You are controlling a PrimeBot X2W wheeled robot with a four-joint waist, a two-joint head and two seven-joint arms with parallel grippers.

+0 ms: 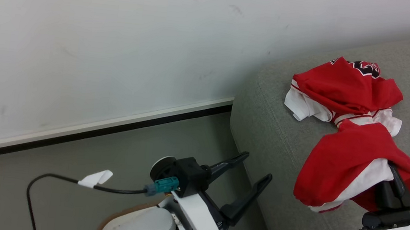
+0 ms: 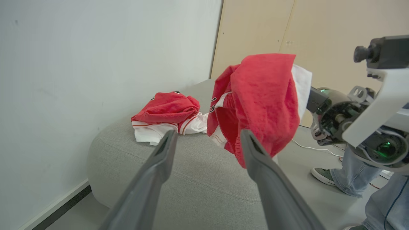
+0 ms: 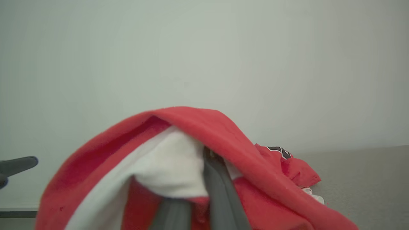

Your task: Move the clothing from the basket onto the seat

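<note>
Clothing (image 1: 340,171): hanging in part just above the seat (image 1: 275,137), draping over the right gripper (image 1: 393,176) and being pinched between its closed fingers, as seen in the right wrist view. Lying crumpled on the seat farther back: a second heap (image 1: 344,89), black-and-white print showing. Hovering beside the seat's corner: the left gripper (image 1: 256,167), fingers spreading wide, carrying nothing. Appearing past the seat in the left wrist view: jeans-clad legs (image 2: 348,179) and a shoe (image 2: 324,175). Trailing from the left arm in the head view: a black cable (image 1: 53,179) hanging in the air (image 1: 129,149).
</note>
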